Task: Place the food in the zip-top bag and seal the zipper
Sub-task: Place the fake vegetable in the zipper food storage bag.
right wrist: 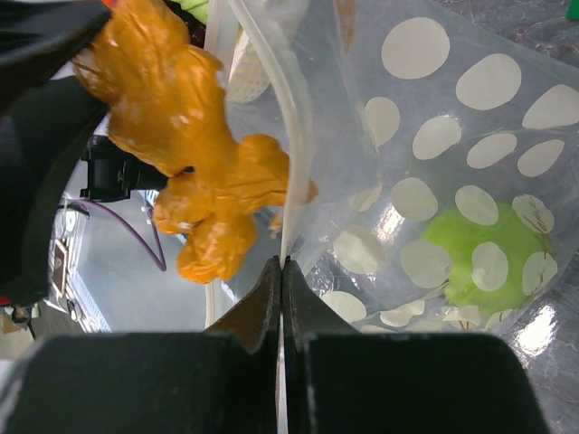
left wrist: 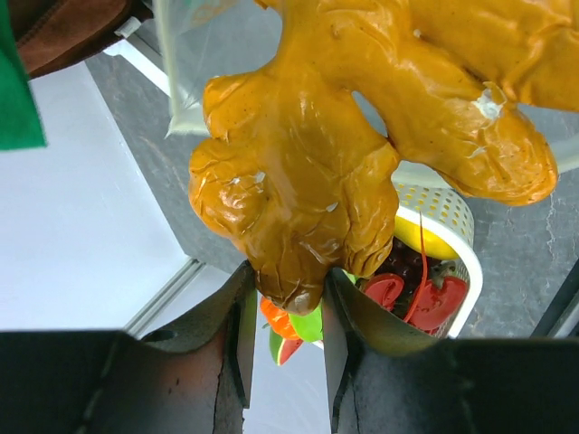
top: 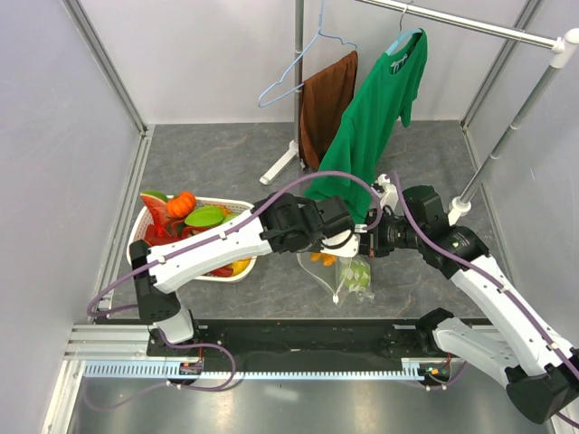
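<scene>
1. Left jaws are closed partway around an orange knobby piece (left wrist: 298, 172) of toy food. They pinch it by one narrow tip, so the bulky end sticks out front and can go in first
2. Right jaws are squeezed tight on the edge of the spotted bag (right wrist: 452, 154), right at the whitish zipper strip (right wrist: 296, 145). My guess is that's to lift that side so the mouth hangs open toward the other arm instead of flopping flat on the worktop (top: 226, 154)
3. The orange piece sits right at the mouth beside the strip, and I can't tell if any of it is past the edge
4. One green piece (right wrist: 488, 258) is already down in the bag
5. The basket (top: 233, 210) with the rest of the food is well off to the left, so sealing looks a long way off
</scene>
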Controlling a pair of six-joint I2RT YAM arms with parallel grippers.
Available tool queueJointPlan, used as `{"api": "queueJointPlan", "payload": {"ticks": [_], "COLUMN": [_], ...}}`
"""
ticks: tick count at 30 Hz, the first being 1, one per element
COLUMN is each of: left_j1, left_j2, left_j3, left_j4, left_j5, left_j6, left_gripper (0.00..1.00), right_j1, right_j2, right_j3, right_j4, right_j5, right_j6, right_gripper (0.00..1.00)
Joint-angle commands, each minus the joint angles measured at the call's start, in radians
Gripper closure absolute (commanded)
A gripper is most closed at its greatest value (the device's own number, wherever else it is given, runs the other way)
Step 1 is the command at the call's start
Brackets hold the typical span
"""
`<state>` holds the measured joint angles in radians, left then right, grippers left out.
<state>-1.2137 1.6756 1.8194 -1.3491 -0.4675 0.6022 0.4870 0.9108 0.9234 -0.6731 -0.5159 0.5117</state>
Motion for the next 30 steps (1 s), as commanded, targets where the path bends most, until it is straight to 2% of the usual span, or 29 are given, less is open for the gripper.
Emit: {"api": "queueJointPlan", "payload": {"ticks": [1,5,8,12,14,15,19,22,25,28,29,30], "left_j1": [-0.018,-0.023,-0.023,-0.026,-0.029,-0.035,-0.038,-0.026,0.046,0.260,0.396,0.460], "left_j2": [0.042,0.039,0.047,0.088,0.101,0.099,0.087,0.038,-0.040,-0.128,-0.152,-0.203], "left_j3": [0.034,-0.026,-0.003,0.139,0.225,0.245,0.293,0.246,0.250,0.264,0.256,0.220], "left_j4": [-0.087,-0.082,-0.071,-0.073,-0.079,-0.076,-0.070,-0.045,-0.031,-0.045,-0.042,-0.041], "left_j5": [-0.051,-0.097,-0.105,-0.045,0.033,0.058,0.176,0.197,0.341,0.571,0.620,0.703], "left_j6": [-0.013,0.007,-0.005,-0.045,-0.065,-0.074,-0.122,-0.166,-0.240,-0.281,-0.292,-0.304], "left_gripper": [0.85,0.84,0.81,0.58,0.48,0.36,0.20,0.17,0.17,0.16,0.15,0.14], "right_j1": [-0.002,-0.004,-0.002,-0.004,-0.004,-0.004,-0.007,-0.013,-0.018,-0.022,-0.024,-0.025], "right_j2": [-0.023,-0.035,-0.039,-0.036,-0.035,-0.033,-0.029,-0.027,-0.032,-0.038,-0.039,-0.041], "right_j3": [0.000,0.011,0.009,-0.003,-0.001,0.005,0.028,0.045,0.063,0.107,0.135,0.146], "right_j4": [0.027,0.009,0.006,0.023,0.026,0.026,0.027,0.026,0.023,0.001,-0.012,-0.020], "right_j5": [0.013,0.020,0.013,0.004,-0.006,-0.007,-0.027,-0.039,-0.068,-0.095,-0.096,-0.092], "right_j6": [0.016,0.002,0.005,0.016,0.019,0.022,0.027,0.027,0.027,0.011,0.005,-0.005], "right_gripper": [1.00,1.00,1.00,1.00,1.00,1.00,1.00,1.00,1.00,1.00,1.00,1.00]}}
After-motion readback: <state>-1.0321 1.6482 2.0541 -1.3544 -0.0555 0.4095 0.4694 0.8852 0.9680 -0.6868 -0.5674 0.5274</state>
